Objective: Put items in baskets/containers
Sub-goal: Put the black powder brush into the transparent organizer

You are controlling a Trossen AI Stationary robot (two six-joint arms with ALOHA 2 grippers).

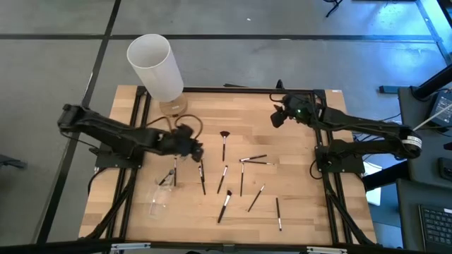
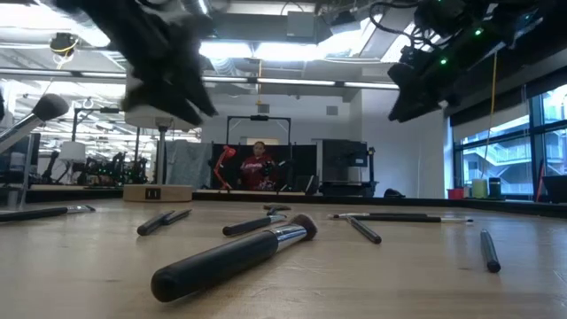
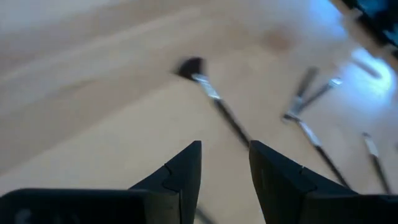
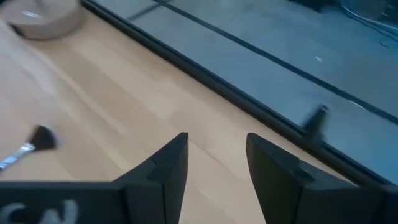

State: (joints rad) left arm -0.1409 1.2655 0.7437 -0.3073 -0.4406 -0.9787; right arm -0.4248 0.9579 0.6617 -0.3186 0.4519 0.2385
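On the desk (image 1: 296, 134), left of centre, the left gripper (image 1: 197, 150) hangs above the wood, jaws parted a little with nothing between them; its wrist view shows both fingers (image 3: 183, 177) with bare wood in the gap and the fan brush (image 3: 208, 93) just ahead. From above, that fan brush (image 1: 224, 143) lies just right of the left gripper, bristles toward the far edge. Rest of the makeup brushes (image 1: 241, 180) lie loose across the desk's middle and near-right: two dark brushes (image 1: 202, 176) just below the left gripper, two crossed brushes (image 1: 256, 159) at centre, a pale-tipped one (image 1: 278, 214) toward the near-right, another (image 1: 224, 206) near the front centre. Clear cup (image 1: 158, 197) lies on its side at near-left, barely visible; two short brushes (image 1: 169, 176) lie just beside its far end, can't tell if they touch it. Tall white cylinder (image 1: 157, 67) stands at the far-left corner on its own round wooden base. Right gripper (image 1: 276, 116) is up at the far-right, well apart from the brushes, jaws part-open and empty; its wrist view shows the fingers (image 4: 168, 174) over the desk's far edge and grey floor (image 4: 261, 37). Low view: a thick-handled brush (image 2: 235, 257) lies closest, others scattered behind it; a person in red (image 2: 258, 168) sits in the room beyond.
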